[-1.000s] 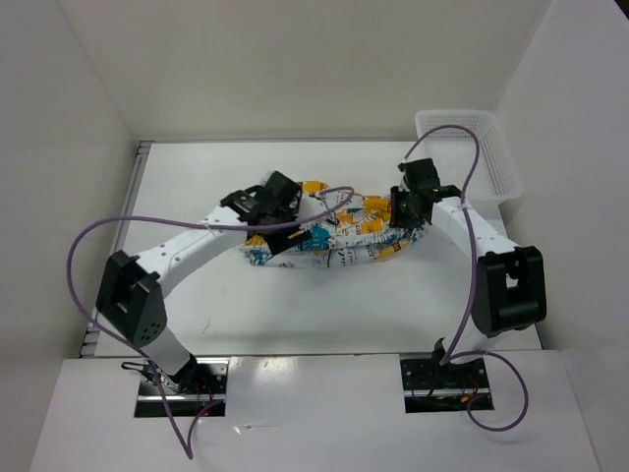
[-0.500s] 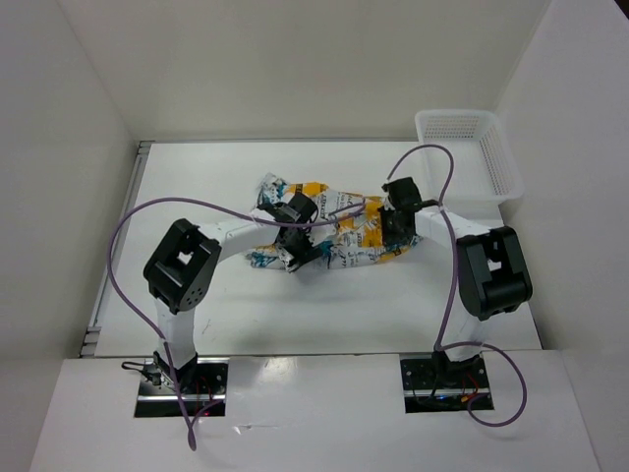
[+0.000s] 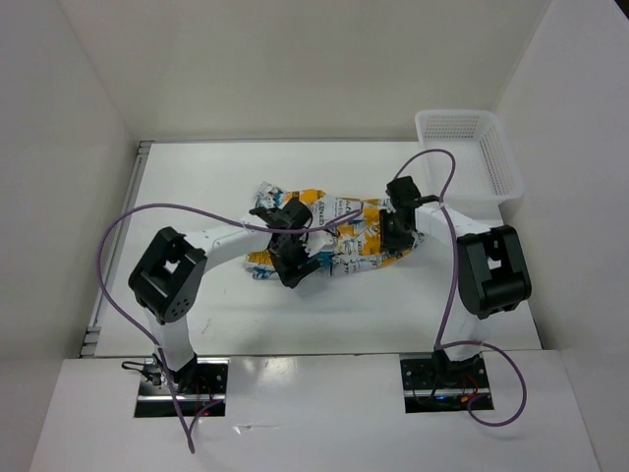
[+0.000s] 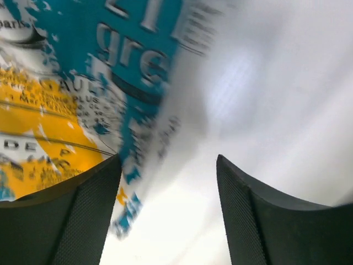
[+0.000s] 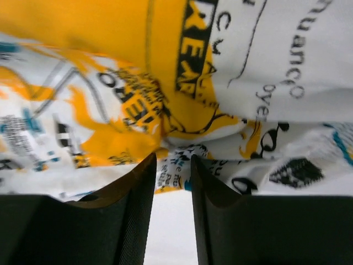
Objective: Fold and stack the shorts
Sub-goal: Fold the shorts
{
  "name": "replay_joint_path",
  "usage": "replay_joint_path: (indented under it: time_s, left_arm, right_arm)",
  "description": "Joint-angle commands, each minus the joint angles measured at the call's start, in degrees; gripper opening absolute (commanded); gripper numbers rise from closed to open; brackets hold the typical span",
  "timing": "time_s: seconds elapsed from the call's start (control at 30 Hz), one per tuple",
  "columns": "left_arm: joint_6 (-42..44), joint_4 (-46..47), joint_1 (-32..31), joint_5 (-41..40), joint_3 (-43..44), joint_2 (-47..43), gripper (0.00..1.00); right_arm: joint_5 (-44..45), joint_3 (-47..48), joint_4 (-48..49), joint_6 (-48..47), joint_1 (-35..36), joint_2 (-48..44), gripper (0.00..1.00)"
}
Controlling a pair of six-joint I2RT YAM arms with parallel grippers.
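The shorts [image 3: 339, 241] are seen crumpled on the worktop [image 3: 197, 187], stretched between the two hands. The left hand [image 4: 168, 165] is held wide open and nothing is gripped; the printed edge lies just ahead of its left finger, with bare worktop ahead of the other. The right hand [image 5: 172, 165] is narrowed to a slim gap, with bunched cloth right at its fingertips; whether a fold is pinched cannot be told. If the left hand is closed here, only a thin hem may be caught and lost on lifting. If several layers are bunched at the right hand, the fold could be dragged askew
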Motion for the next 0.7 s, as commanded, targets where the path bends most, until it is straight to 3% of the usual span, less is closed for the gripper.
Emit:
replay_joint_path:
  time_s: [0.0,0.03,0.07,0.17,0.23,0.27,0.3,0.33,0.47,0.53,0.67]
  left_arm:
    - [2.4,-8.1,-0.4,8.3,6.8,-7.9,0.77]
    - [2.4,-12.6,0.2,9.4,9.6,-8.5,0.88]
    - [1.7,-13.7,2.3,10.5,13.3,-8.5,0.91]
    - [-1.3,-12.1,9.5,13.0,14.9,-8.5,0.92]
    - [-7.1,-9.7,13.5,10.4,13.0,-7.8,0.93]
    - [-8.7,-8.3,17.2,9.0,12.5,-7.8,0.94]
    - [-10.7,-8.3,19.0,7.2,12.5,-7.8,0.94]
    - [-11.3,-8.3,20.7,7.2,11.0,-7.8,0.98]
    - [-11.8,-9.5,26.9,9.3,7.2,-8.3,0.99]
    - [-11.8,-10.0,28.1,9.9,4.1,-8.9,0.99]
    - [-11.8,-11.1,28.1,15.2,-0.2,-8.9,0.99]
  right_arm:
    - [-1.1,6.8,-4.8,-0.7,-0.4,-5.3,0.37]
    - [0.1,9.1,-4.8,-2.5,-0.4,-6.0,0.37]
    - [3.5,10.0,-4.8,-3.2,-0.4,-7.1,0.37]
    - [7.9,11.3,-5.5,-3.8,-1.2,-7.7,0.35]
    - [7.9,10.7,-7.1,-1.6,-2.5,-7.0,0.35]
    - [7.9,9.7,-8.4,-0.5,-4.3,-7.0,0.39]
    - [7.9,8.5,-8.9,0.7,-5.3,-7.0,0.61]
    - [7.9,7.7,-8.9,2.4,-6.3,-7.0,0.68]
    - [6.2,5.1,-9.6,4.4,-10.7,-5.6,0.8]
    - [3.4,4.6,-8.0,4.4,-10.7,-4.9,0.89]
    - [-0.2,4.6,-5.6,5.4,-10.7,-1.0,0.96]
